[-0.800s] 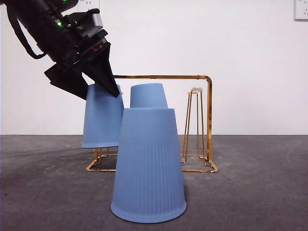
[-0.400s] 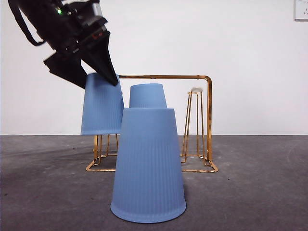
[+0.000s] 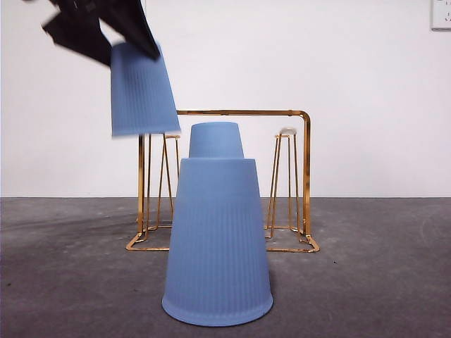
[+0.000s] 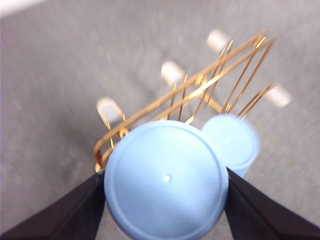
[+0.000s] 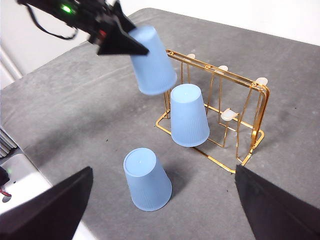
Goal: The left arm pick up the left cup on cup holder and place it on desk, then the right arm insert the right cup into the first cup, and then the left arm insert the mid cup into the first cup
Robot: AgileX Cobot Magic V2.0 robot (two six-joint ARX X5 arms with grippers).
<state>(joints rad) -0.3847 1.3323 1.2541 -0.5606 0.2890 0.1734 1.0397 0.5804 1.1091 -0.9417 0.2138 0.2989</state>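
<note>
My left gripper (image 3: 131, 46) is shut on a blue ribbed cup (image 3: 141, 88), held upside down and tilted in the air above the left end of the gold cup holder (image 3: 306, 176). In the left wrist view the cup's base (image 4: 165, 180) fills the space between my two jaws. A second blue cup (image 3: 216, 141) sits upside down on the holder's middle prong. A third blue cup (image 3: 217, 239) stands upside down on the desk (image 3: 366, 282) in front of the holder. My right gripper (image 5: 164, 170) hangs open high above the desk, holding nothing.
The holder's left prong (image 3: 169, 137) and right white-tipped prong (image 3: 287, 132) are bare. A white wall with a socket (image 3: 442, 14) stands behind. The desk's edge (image 5: 20, 150) runs close on the right wrist view's left side.
My left gripper has risen and drifted left with the cup, lifting it fully off the left prong, which now shows bare. The other two cups have stayed put.
</note>
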